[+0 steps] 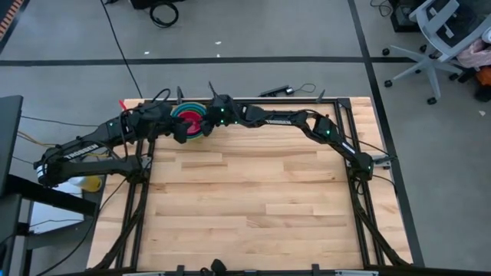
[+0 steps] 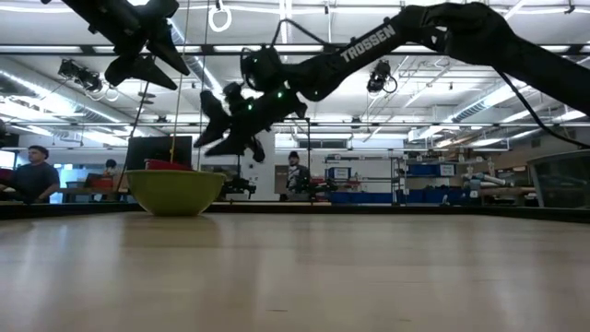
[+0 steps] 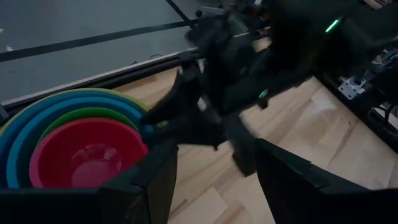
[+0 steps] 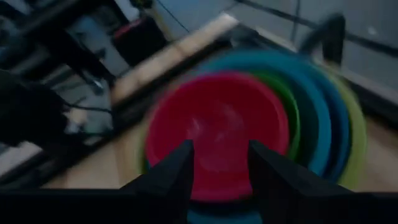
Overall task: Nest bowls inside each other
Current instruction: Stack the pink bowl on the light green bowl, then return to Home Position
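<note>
The bowls stand nested in one stack (image 1: 188,116) at the table's far left. The red-pink bowl (image 4: 217,115) is innermost. Around it come the lime green bowl (image 3: 87,115), the blue bowls (image 3: 25,137), and outermost the yellow-green bowl (image 2: 175,192), whose base rests on the table. My right gripper (image 4: 221,165) hangs open just above the stack's right side, with nothing between its fingers. My left gripper (image 3: 214,180) stands open higher up, near the stack, and is empty too.
Bare wooden table (image 1: 261,199) stretches toward the near edge and the right. The two arms meet over the far left corner, my right gripper (image 3: 211,118) close beside the left one and lower. People (image 2: 35,171) sit in the room beyond the table.
</note>
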